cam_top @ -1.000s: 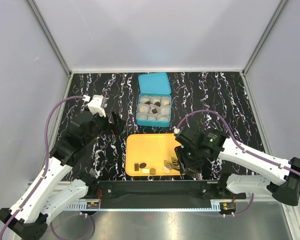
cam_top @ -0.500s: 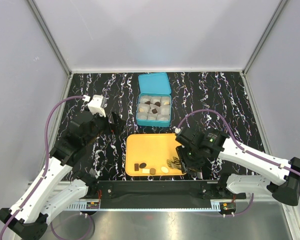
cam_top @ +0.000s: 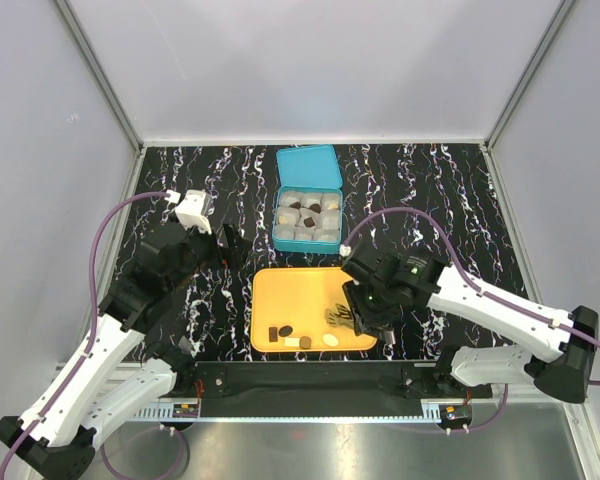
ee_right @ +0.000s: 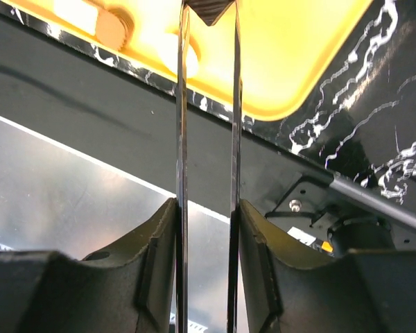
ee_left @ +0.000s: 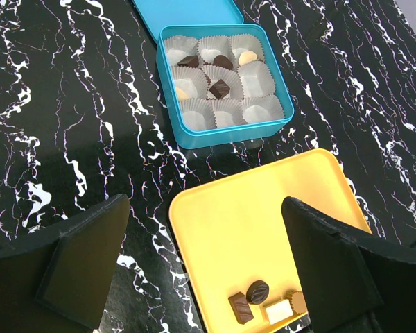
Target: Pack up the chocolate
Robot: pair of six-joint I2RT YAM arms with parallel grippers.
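The orange tray (cam_top: 305, 290) holds several chocolate pieces along its near edge: a dark bar (ee_left: 240, 307), a dark oval (ee_left: 258, 291), a white square (ee_left: 279, 310), a caramel round (ee_right: 112, 28) and a cream oval (cam_top: 330, 340). My right gripper (cam_top: 364, 328) hangs over the tray's near right part. The thin tongs it holds are shut on a dark ridged chocolate (ee_right: 209, 10). The blue tin (cam_top: 280, 232) has white paper cups, some holding dark (ee_left: 220, 88) and cream (ee_left: 247, 57) pieces. My left gripper (cam_top: 230, 250) is open and empty over the table, left of the tray.
The tin's blue lid (cam_top: 308, 167) lies open behind it. The black bar of the arm mount (cam_top: 300, 378) runs along the table's near edge, just below the tray. Grey walls close in the back and sides.
My right gripper has moved only a little and is still over the tray, with the dark piece between the blades of its tongs. The left arm has not moved.
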